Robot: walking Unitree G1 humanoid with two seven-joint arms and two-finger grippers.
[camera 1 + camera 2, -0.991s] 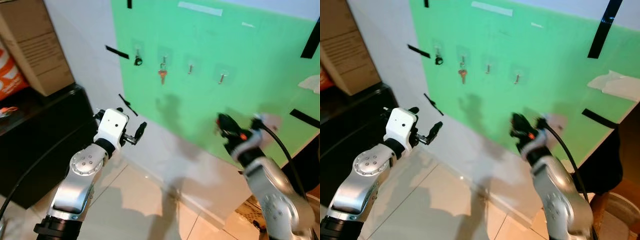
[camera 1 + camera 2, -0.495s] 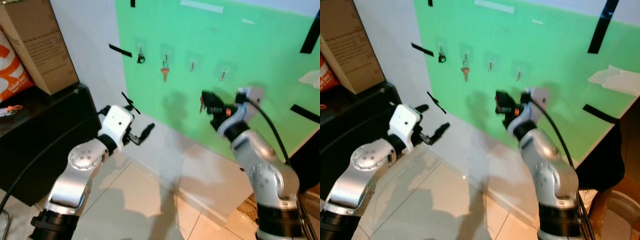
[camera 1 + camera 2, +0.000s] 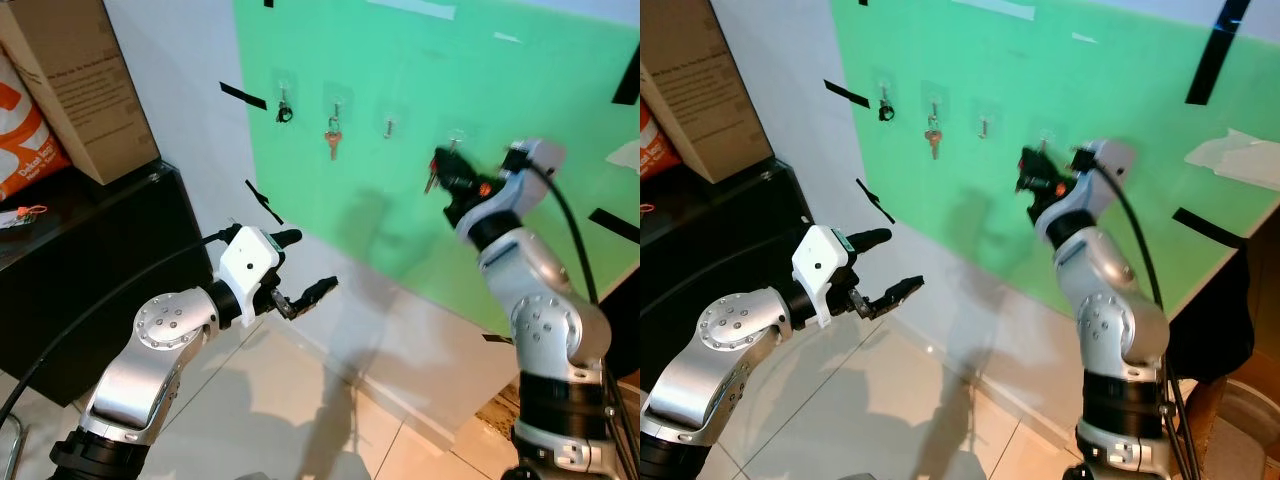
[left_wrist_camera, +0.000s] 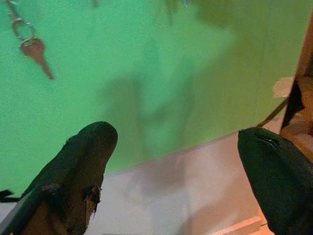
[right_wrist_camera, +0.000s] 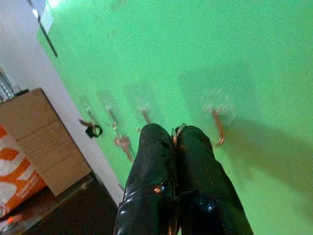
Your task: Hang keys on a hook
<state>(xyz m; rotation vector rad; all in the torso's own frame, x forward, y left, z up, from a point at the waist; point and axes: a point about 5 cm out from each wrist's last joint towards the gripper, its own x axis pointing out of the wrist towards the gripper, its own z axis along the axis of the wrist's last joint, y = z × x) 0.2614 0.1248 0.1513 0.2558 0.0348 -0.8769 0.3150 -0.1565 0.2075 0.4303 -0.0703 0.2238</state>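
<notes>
**Keys held up at the hook row on the green board**

A row of four hooks is fixed along the upper part of the green board (image 3: 480,90). Counted from the board's left edge, the first hook (image 3: 284,100) carries a dark ring, the second hook (image 3: 332,118) carries a reddish key (image 3: 332,146), the third hook (image 3: 389,127) is bare, and the fourth hook (image 5: 218,128) is just beside the raised right claw (image 3: 441,180). The right claw is pressed together on the keys (image 5: 178,131), of which a small metal loop is seen between the fingertips and a key hanging below them. Whether the loop touches the fourth hook cannot be told.

The left claw (image 3: 303,267) is held low, well below the board's hooks, with its fingers (image 4: 83,166) spread apart and nothing between them.

Left of the board, a cardboard box (image 3: 75,85) is stood on a black cabinet (image 3: 90,270); its contents are hidden.
</notes>
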